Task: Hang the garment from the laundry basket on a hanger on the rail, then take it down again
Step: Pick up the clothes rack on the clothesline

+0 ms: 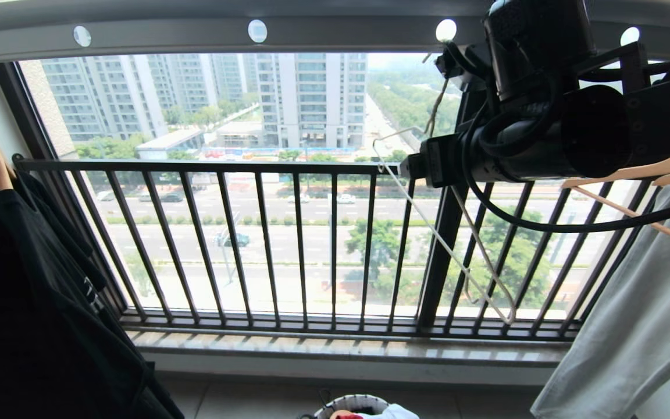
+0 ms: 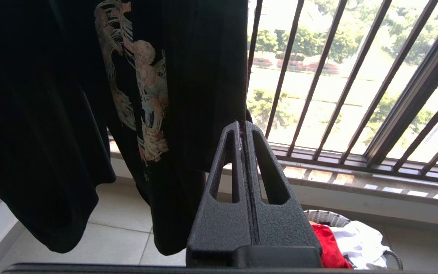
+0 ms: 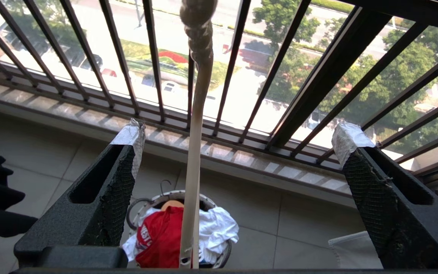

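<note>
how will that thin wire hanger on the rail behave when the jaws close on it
The wire hanger looks thin and light, so it will probably swing on its hook when nudged. Its smooth, narrow wire may twist or slip between the right gripper's open jaws. It could flex slightly.

Hanger [image 3: 194, 160] between spread right tool [image 3: 238, 140] fingers

The right arm [image 1: 544, 116] hides the hanger's [image 1: 428, 224] hook.
</note>
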Available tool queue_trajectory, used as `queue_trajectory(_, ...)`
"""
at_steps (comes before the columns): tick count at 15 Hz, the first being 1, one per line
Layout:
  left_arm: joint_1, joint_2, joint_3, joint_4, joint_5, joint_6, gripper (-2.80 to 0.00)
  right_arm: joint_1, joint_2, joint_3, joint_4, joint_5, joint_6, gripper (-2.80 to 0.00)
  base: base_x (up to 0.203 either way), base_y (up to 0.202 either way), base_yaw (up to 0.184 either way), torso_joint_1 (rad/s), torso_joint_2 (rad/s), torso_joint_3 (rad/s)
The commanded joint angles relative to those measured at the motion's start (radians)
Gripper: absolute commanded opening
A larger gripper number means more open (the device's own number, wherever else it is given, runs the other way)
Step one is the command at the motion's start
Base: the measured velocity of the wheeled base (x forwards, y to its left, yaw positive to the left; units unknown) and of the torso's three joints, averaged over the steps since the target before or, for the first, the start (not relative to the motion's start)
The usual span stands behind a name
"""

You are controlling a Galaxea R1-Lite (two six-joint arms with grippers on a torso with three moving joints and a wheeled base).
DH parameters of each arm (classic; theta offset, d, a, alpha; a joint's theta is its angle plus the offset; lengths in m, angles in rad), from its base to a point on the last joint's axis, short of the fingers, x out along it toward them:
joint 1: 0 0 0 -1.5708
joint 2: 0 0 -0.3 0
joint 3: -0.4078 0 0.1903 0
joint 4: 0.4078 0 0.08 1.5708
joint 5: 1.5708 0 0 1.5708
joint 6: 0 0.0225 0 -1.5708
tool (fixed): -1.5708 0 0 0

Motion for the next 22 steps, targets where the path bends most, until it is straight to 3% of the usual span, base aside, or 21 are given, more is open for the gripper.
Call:
queue_trajectory(1, 0.0, 0.0, 0.0, 0.0, 0.0, -0.001, -2.8, -0.004, -0.001, 0.0, 0.002, -0.002, 0.002, 0.0, 0.0, 0.0, 0.0, 0.0, 0.0, 0.0)
queue_trajectory(5, 0.0, 0.0, 0.0, 0.0, 0.0, -0.001, -2.8, -0.004, -0.002, 0.001, -0.002, 0.001, -0.01, 0.0, 0.0, 0.0, 0.0, 0.0, 0.0, 0.0)
queue_trajectory(6, 0.0, 0.0, 0.0, 0.0, 0.0, -0.001, -2.8, -0.004, -0.003, 0.001, -0.005, 0.001, -0.023, -1.63, 0.0, 0.0, 0.0, 0.0, 0.0, 0.0)
queue_trajectory(7, 0.0, 0.0, 0.0, 0.0, 0.0, -0.001, -2.8, -0.004, -0.005, 0.001, -0.006, 0.001, -0.024, -2.8, 0.0, 0.0, 0.0, 0.0, 0.0, 0.0)
queue_trajectory(22, 0.0, 0.0, 0.0, 0.0, 0.0, -0.001, -2.8, -0.002, -0.048, 0.039, -0.071, 0.036, -0.024, -2.8, 0.0, 0.0, 0.0, 0.0, 0.0, 0.0)
